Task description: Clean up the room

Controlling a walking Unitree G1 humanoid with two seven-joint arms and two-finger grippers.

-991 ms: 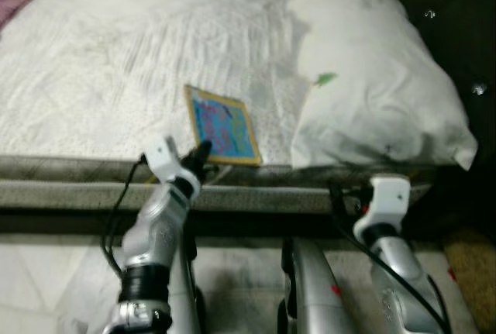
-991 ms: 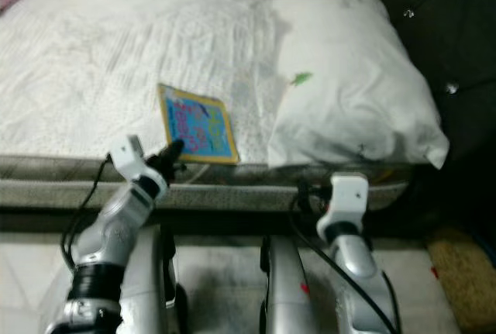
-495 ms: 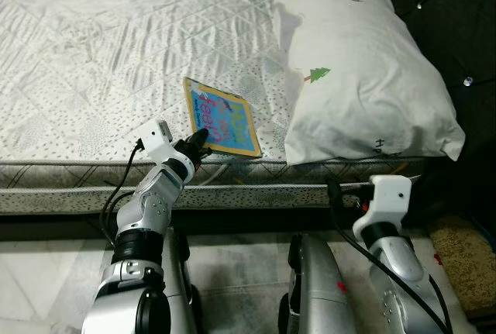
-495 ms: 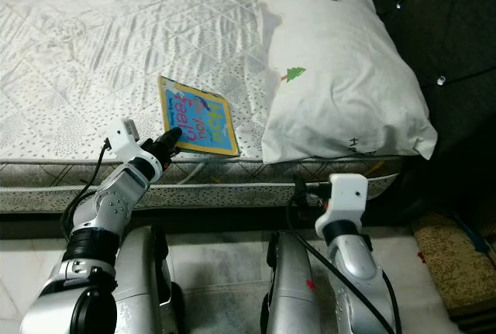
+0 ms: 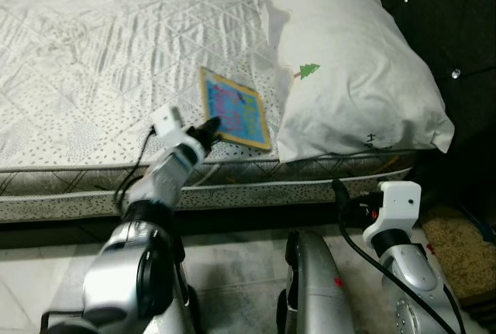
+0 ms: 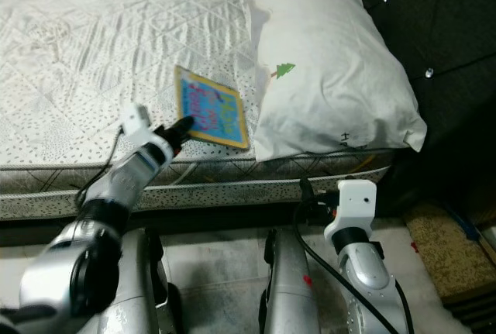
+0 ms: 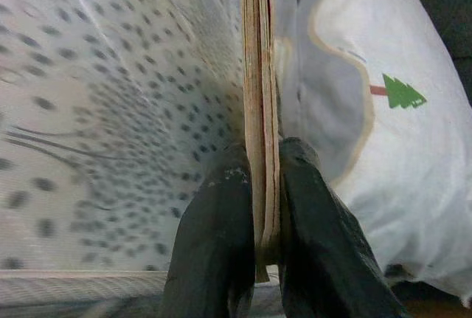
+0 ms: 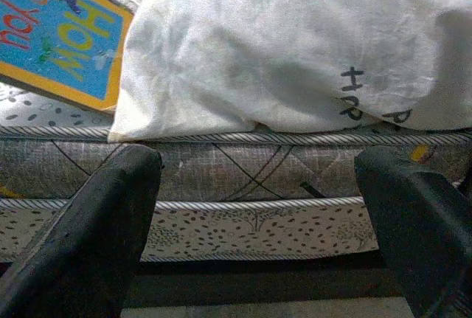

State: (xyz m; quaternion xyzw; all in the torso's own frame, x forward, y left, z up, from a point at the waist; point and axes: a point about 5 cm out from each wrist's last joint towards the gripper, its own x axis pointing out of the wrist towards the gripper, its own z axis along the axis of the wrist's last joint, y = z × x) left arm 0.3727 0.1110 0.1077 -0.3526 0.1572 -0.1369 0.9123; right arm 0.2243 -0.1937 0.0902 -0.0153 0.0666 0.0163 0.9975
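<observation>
**Thin-edge grasp on a book at the bed's edge: risks**

The left gripper (image 7: 258, 207) is closed on the near edge of a thin book (image 5: 232, 113), which is held tilted up over the bed (image 5: 93, 47) near its front edge, just beside the pillow (image 5: 356, 63). The fingers (image 7: 221, 244) pinch only a narrow strip, so the book could pivot or slip out when moved. Its far corner may also drag against the pillow. The right gripper (image 8: 258, 222) hangs wide open and empty before the side of the mattress (image 8: 243, 163).
</observation>
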